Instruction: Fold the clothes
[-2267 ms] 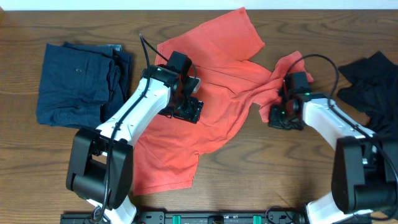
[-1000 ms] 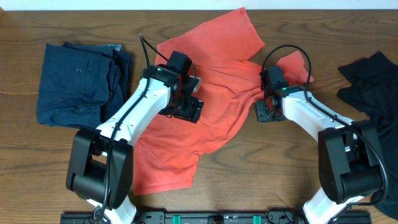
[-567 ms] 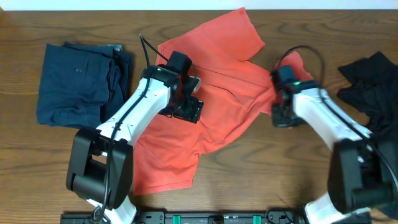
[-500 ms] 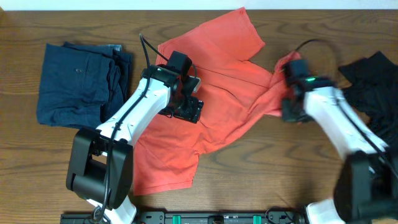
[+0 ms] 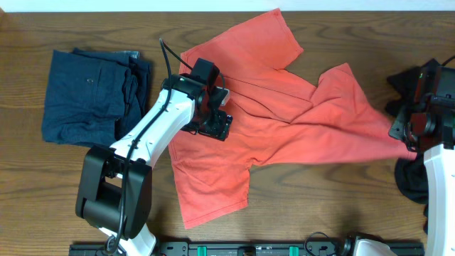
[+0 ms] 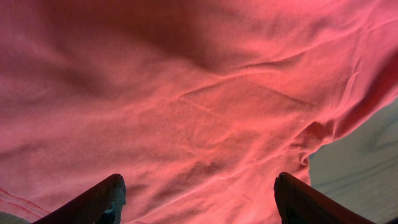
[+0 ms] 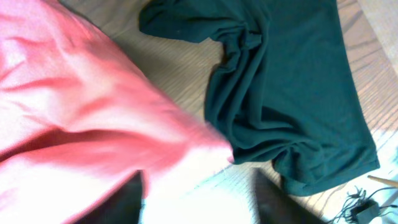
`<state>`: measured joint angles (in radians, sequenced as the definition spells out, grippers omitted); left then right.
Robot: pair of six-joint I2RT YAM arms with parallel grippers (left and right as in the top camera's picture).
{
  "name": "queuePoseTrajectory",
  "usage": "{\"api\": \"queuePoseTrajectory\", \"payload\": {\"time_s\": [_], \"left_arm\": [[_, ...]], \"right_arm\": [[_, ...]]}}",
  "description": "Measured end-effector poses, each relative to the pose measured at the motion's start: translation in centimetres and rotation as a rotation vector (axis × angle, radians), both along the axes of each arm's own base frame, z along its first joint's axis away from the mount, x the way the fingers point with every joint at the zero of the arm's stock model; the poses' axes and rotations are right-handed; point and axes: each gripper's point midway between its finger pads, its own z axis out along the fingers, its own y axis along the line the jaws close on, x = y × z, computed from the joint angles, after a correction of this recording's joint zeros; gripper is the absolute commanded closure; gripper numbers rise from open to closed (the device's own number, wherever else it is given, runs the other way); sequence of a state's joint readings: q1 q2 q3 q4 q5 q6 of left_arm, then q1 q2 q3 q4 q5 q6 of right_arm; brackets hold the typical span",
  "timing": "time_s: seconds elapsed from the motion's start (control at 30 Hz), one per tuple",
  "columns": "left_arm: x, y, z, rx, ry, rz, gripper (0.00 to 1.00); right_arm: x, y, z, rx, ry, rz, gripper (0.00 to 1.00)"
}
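At the far left of the wooden table a dark navy garment lies folded into a rough rectangle, close beside the left arm. Just to its right the left arm reaches up and across from the near edge. The left gripper hangs over the left half of the coral-red T-shirt. In the left wrist view its two dark fingers stand wide apart, with nothing but rumpled red cloth under them, so this claw is spread and pinches nothing. The T-shirt takes up the middle of the table. One sleeve points toward the far edge, what looks like the other lies toward the near edge below the left gripper, and a long creased stretch of cloth is drawn out to the right, narrowing to a point at the right arm. No lettering shows on the side facing up. The right gripper sits at that point, near the right edge of the table. In the right wrist view its fingers are blurred, but they appear as two dark shapes set apart with pale table between them. The tip of the red cloth lies just ahead of them and is not clamped, as far as the blur lets one tell. Farthest right, a black garment lies crumpled, and its near edge touches the tip of the red shirt.
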<state>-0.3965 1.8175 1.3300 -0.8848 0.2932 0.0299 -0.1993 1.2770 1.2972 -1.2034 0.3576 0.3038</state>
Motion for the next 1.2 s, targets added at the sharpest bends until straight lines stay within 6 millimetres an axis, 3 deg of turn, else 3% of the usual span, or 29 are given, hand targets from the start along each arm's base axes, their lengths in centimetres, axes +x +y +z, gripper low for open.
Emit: {"api": "queuePoseTrajectory", "payload": {"time_s": [0.23,0.43,0.53,0.63,0.83,1.0,1.03,1.07,1.13,1.17,1.2], "left_arm": [[-0.8,0.3,-0.1,0.013,0.032,0.000,0.22],[-2.8,1.2,-0.2,0.048,0.115,-0.001,0.23],[-3.8,1.6,-0.4,0.064,0.154,0.003,0.23],[-5.0,2.1,-1.8,0.079,0.191,0.020,0.23],[-8.0,3.4,-6.5,0.107,0.253,0.101,0.23],[-8.1,3.4,-6.8,0.087,0.215,0.175,0.23],[-8.1,3.4,-6.8,0.083,0.208,0.188,0.26],[-8.1,3.4,-6.8,0.082,0.204,0.197,0.37],[-8.0,3.6,-6.9,0.086,0.196,0.213,0.80],[-7.9,3.6,-7.0,0.086,0.194,0.216,0.94],[-8.0,3.8,-7.1,0.092,0.200,0.218,0.94]], "right_arm": [[0.8,0.6,0.0,0.037,-0.037,0.019,0.32],[4.1,4.0,0.0,0.212,-0.153,0.158,0.31],[4.5,5.3,-1.0,0.288,-0.136,0.202,0.31],[4.5,6.1,-2.4,0.339,-0.097,0.219,0.31],[4.5,6.8,-3.9,0.391,-0.042,0.228,0.33],[4.5,7.0,-4.1,0.403,-0.036,0.231,0.32],[4.5,7.0,-4.1,0.404,-0.036,0.231,0.32],[4.5,7.0,-4.1,0.404,-0.036,0.232,0.32],[4.5,7.0,-4.1,0.406,-0.036,0.233,0.32],[4.5,7.0,-4.1,0.406,-0.036,0.234,0.32],[4.5,7.0,-4.1,0.406,-0.036,0.235,0.32]]}}
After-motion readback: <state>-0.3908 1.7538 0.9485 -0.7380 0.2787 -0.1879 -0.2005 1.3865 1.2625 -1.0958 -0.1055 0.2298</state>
